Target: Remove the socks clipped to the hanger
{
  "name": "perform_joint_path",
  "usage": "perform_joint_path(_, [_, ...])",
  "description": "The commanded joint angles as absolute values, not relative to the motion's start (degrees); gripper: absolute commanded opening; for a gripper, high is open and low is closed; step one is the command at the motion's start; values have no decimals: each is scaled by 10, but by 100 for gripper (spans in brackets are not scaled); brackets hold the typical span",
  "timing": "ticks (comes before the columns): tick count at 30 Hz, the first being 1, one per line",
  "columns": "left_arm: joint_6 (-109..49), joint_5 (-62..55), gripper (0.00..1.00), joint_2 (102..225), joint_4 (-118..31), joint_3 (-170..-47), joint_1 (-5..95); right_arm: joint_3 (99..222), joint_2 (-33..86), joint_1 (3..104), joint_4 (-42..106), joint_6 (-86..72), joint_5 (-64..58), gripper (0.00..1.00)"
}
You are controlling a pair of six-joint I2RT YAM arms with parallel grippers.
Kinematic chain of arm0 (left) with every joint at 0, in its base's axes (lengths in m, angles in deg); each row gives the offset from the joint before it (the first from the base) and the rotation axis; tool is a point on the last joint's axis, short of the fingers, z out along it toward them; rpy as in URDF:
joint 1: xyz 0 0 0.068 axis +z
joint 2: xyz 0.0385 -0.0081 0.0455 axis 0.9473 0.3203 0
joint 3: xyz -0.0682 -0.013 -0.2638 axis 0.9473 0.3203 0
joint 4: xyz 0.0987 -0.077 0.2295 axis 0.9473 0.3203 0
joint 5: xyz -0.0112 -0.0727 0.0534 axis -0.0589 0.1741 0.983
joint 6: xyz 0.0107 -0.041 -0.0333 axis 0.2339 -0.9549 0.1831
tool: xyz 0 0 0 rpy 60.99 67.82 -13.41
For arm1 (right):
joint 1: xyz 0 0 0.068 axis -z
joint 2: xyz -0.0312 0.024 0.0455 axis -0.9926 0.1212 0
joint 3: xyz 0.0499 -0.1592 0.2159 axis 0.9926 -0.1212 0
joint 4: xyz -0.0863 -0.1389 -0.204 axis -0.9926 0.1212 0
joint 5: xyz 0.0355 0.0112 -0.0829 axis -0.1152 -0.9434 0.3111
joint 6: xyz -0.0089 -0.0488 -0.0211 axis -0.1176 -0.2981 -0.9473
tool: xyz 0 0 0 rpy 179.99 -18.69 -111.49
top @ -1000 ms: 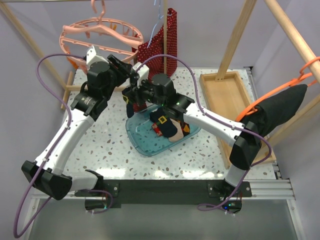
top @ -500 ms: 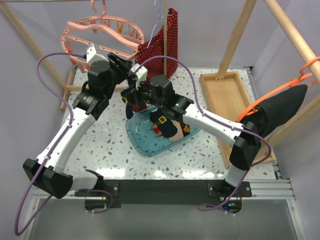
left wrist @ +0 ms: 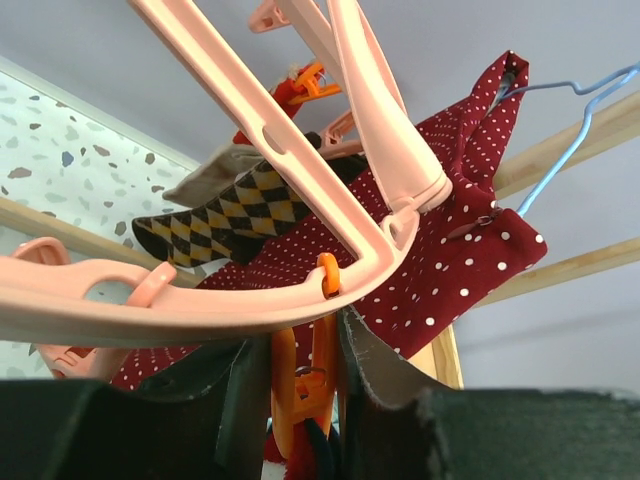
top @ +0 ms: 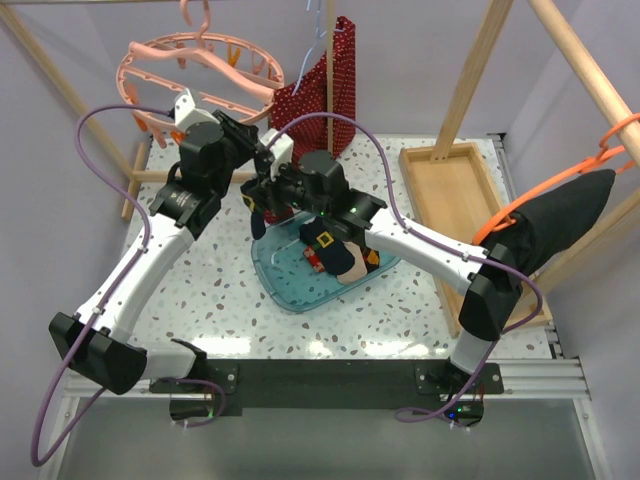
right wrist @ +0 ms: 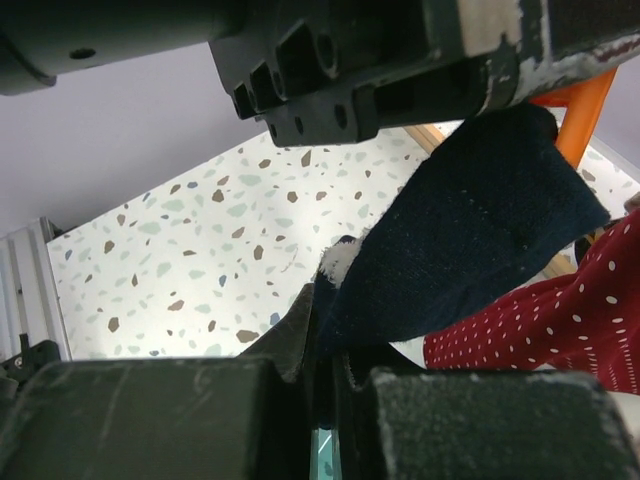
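Tip of dark sock [right wrist: 470, 220] hidden between right end effector [right wrist: 322, 340] fingers

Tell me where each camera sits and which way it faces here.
Top external: above, behind the bases, looking down on the table; both arms show.
Left wrist: beside the hanger, looking across it; its fingers flank an orange clip.
Right wrist: low, facing across the table; its fingers pinch a dark sock.
Shared: the red garment appears in all three.

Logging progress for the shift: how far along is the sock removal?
Done: several socks lie in the blue tray. In hand: the left gripper pinches an orange clip on the pink hanger while the right gripper holds a dark sock. Left: at least one argyle sock hangs clipped.
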State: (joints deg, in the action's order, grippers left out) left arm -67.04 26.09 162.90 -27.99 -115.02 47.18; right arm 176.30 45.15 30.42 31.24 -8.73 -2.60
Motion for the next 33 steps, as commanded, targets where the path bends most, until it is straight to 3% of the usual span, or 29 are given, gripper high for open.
perform_joint_path(1, [-650,294,17,1615,-309,-1144,471,1776,423,299,302,-95,-24,0])
perform_joint_path(6, [-639,304,1,1608,-307,-1145,471,1771,419,299,311,-93,-11,0])
perform_joint_path(26, [-485,366,0,1565,-318,-1153,474,1593,305,304,357,-104,141,0])
perform_joint_path(33, [-446,374,0,1563,-274,-1179,539,1553,317,321,392,-90,180,1])
